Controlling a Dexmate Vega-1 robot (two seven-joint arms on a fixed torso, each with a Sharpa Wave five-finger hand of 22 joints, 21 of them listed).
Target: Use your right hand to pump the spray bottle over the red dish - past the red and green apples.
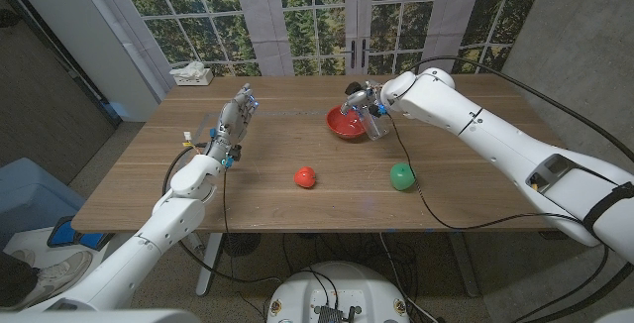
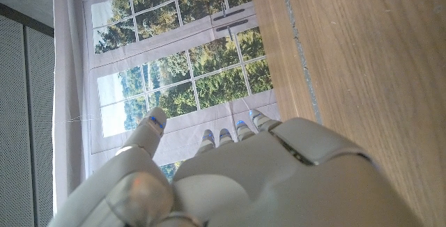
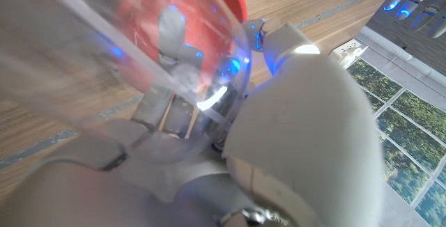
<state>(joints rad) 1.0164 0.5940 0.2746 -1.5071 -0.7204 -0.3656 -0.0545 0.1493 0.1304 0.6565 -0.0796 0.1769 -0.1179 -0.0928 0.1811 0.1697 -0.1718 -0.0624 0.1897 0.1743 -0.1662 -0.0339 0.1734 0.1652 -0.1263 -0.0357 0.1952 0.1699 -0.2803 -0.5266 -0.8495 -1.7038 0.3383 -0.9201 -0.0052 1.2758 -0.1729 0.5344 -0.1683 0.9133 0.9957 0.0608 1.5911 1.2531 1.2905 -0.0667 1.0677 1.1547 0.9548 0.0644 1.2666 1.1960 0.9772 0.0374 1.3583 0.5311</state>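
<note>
My right hand (image 1: 369, 102) grips a clear spray bottle (image 1: 375, 120) at the right rim of the red dish (image 1: 344, 125). In the right wrist view the clear bottle (image 3: 160, 67) sits against my fingers (image 3: 174, 108), and the red dish (image 3: 209, 4) shows through it. A red apple (image 1: 304, 176) and a green apple (image 1: 400, 176) lie nearer the front edge. My left hand (image 1: 236, 120) stands raised at mid-left with fingers apart, holding nothing; the left wrist view shows its palm side.
A white tissue box (image 1: 191, 74) sits at the table's far left corner. A black cable (image 1: 421, 199) runs over the table near the green apple. A curtain printed with large windows (image 1: 317, 16) hangs behind the table.
</note>
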